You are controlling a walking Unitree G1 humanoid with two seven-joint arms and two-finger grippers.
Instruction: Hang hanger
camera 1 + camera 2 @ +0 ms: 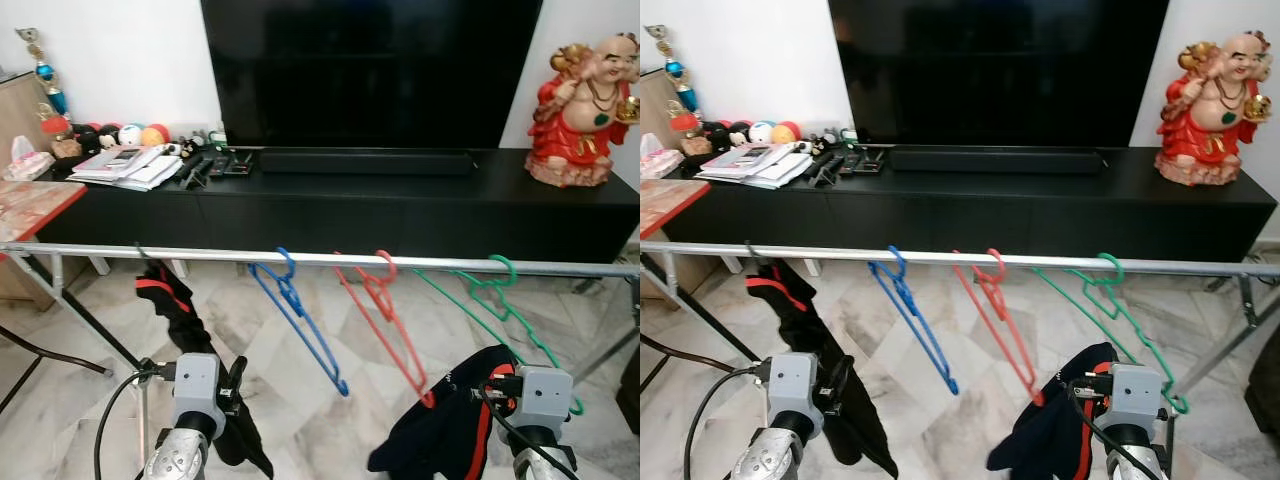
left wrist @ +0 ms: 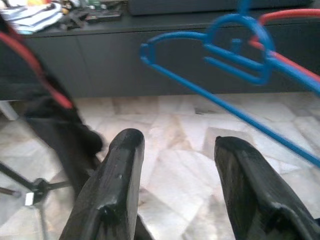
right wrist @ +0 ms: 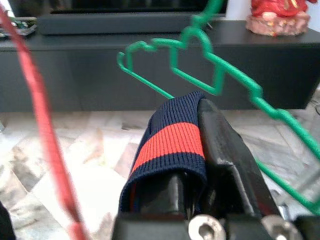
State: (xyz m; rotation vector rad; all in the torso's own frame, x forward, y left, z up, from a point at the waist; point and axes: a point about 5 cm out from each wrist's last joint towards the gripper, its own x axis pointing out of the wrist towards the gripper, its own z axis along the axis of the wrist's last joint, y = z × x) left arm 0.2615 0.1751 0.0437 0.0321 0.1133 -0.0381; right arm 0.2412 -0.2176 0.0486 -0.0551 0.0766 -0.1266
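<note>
Right tool (image 3: 200,145) clamped on a navy garment with a red stripe (image 3: 172,142), low, just before the green hanger (image 1: 500,300). Left tool (image 2: 175,190) fingers apart, empty. Blue hanger (image 1: 300,315), red hanger (image 1: 385,320) and green hanger hang on the metal rail (image 1: 200,255).

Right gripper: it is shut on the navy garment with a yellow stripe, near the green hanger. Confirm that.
Not quite. The stripe is red, not yellow, as the right wrist view shows. The right gripper is shut on the navy garment, near the green hanger.
</note>
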